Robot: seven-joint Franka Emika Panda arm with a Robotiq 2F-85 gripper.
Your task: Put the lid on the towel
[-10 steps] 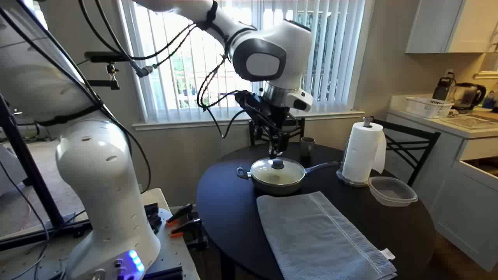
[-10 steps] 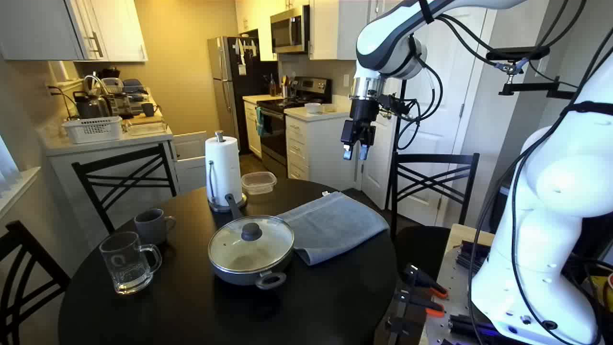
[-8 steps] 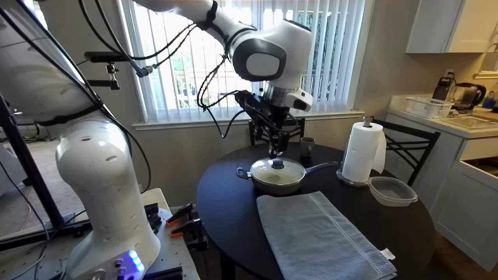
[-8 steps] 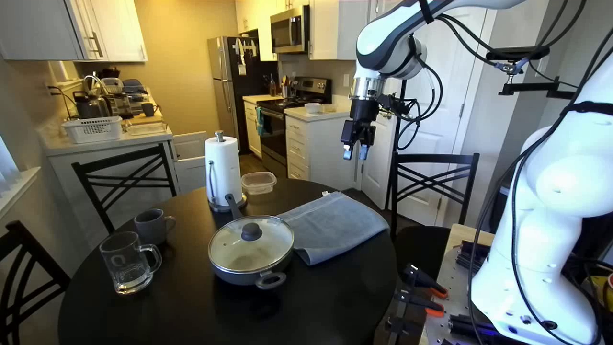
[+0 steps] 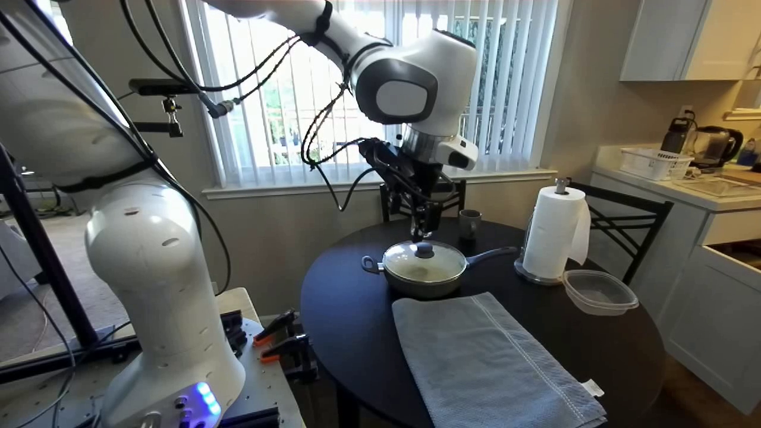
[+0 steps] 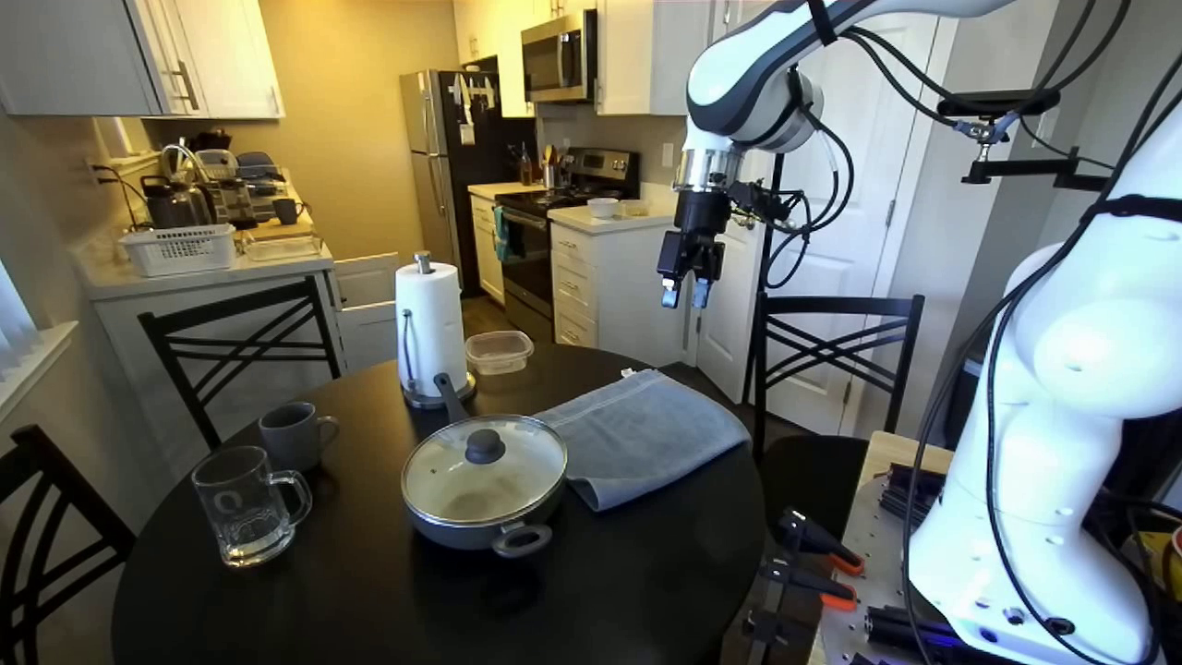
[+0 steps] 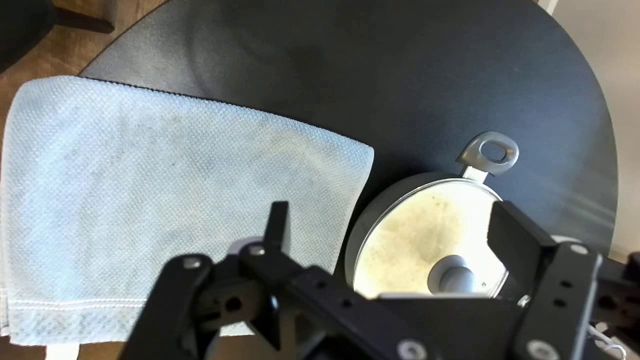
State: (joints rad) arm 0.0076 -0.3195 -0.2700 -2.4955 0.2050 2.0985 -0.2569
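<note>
The lid (image 5: 410,270) is round clear glass with a metal rim and dark knob. It sits on a pot with a grey side in both exterior views (image 6: 462,485) and in the wrist view (image 7: 410,235). The towel (image 5: 493,362) is a grey-blue cloth lying flat beside the pot (image 6: 656,439), and fills the left of the wrist view (image 7: 175,190). My gripper (image 6: 685,294) points down in the air, well above the table. In the wrist view its fingers (image 7: 392,220) are wide apart with nothing held between them. The gripper hides the lower part of the lid there.
The pot's long handle (image 5: 492,255) points toward the paper towel roll (image 5: 553,235). A clear plastic container (image 5: 599,292) stands beside the roll. A grey mug (image 6: 294,436) and a glass mug (image 6: 247,506) stand on the dark round table (image 6: 628,582). Chairs surround it.
</note>
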